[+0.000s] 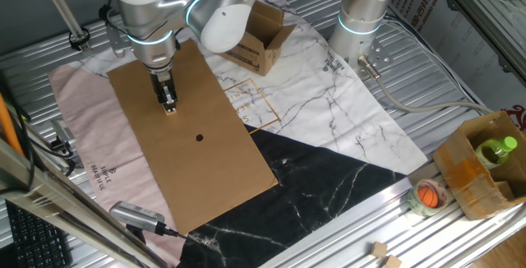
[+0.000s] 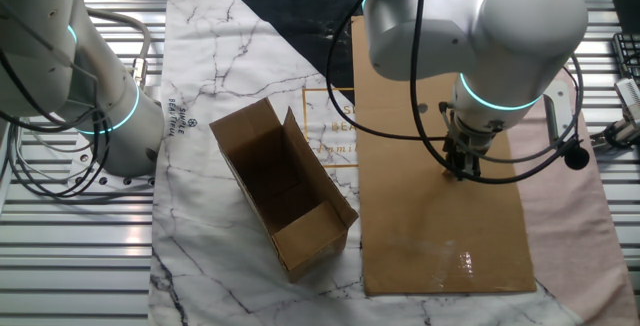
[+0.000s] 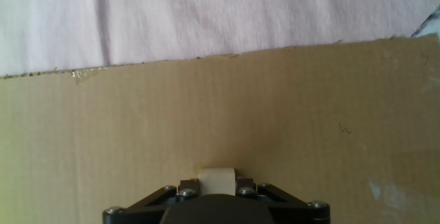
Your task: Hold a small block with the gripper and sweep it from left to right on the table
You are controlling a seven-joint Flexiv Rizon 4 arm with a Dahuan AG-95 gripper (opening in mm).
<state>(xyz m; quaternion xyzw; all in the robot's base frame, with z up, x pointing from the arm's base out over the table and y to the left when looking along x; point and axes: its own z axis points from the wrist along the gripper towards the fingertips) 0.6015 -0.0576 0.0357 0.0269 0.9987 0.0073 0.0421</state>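
Right up against the hand view lens: black gripper (image 3: 218, 195) with jaws pinched tight on the small block (image 3: 218, 179), pale tan cube poking out between the fingertips. Block pressed down onto the brown cardboard sheet (image 3: 275, 114), pink cloth (image 3: 206, 18) just past the far edge. From one fixed view, gripper (image 1: 169, 105) pointing straight down, up-left of the black dot (image 1: 200, 138). Open cardboard box (image 2: 283, 198) lying beside the sheet on the marble cloth (image 2: 210, 86).

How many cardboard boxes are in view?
2: an open box on the marble cloth behind the cardboard sheet, and another box holding a green bottle at the table's edge.
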